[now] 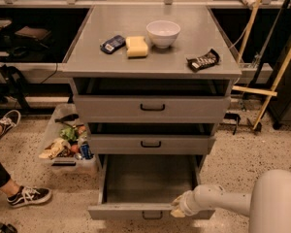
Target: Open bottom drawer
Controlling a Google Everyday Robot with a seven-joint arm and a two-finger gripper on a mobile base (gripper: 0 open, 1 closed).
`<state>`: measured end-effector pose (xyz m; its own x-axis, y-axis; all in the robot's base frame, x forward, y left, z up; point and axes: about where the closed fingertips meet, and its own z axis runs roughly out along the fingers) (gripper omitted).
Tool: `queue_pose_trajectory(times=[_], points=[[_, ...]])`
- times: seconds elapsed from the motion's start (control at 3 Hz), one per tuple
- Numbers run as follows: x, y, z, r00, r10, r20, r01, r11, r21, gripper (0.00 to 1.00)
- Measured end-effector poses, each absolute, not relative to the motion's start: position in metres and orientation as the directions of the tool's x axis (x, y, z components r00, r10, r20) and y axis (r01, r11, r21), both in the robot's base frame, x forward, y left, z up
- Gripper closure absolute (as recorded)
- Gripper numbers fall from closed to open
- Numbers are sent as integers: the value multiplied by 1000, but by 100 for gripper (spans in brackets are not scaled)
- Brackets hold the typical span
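Bottom drawer (150,181), grey, flat-fronted, slimmest panel of the three, stood drawn well out of the grey metal cabinet toward the camera. Its plain grey inside was open to view and nothing showed in it. Its small black loop handle (152,215) sat at the centre of the front panel, low in frame.

Hand (177,210), pale and rounded, lay against the top edge of that front panel, just right of the loop handle and not on it. The hand was closed, but could not tell whether it gripped the panel edge or only rested on it. The white arm (218,200) reached in from the lower right, roughly along the panel's long axis, which ran left to right.

Key relation: the drawer's travel ran from the cabinet straight out toward the camera, at a right angle to the panel. The hand was on the near, outer end of that line, right of centre. Judgement: any further pull from there would be off-centre and might skew the drawer on its runners. The task looked largely done.

Mid-height grey drawer front (150,143) and tallest grey drawer front (152,108) above were only slightly proud of the frame. Table (150,64) top carried a white bowl (163,33).
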<state>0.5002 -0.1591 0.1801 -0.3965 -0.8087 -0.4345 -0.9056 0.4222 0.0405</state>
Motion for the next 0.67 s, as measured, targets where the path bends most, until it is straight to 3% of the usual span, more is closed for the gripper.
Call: queue_pose_trajectory(times=[0.33,0.67], points=[[501,-159,183,-396,-809,-434,-906,422,41,100],[493,-159,181,-403,-802,-440,-902,430,43,83]])
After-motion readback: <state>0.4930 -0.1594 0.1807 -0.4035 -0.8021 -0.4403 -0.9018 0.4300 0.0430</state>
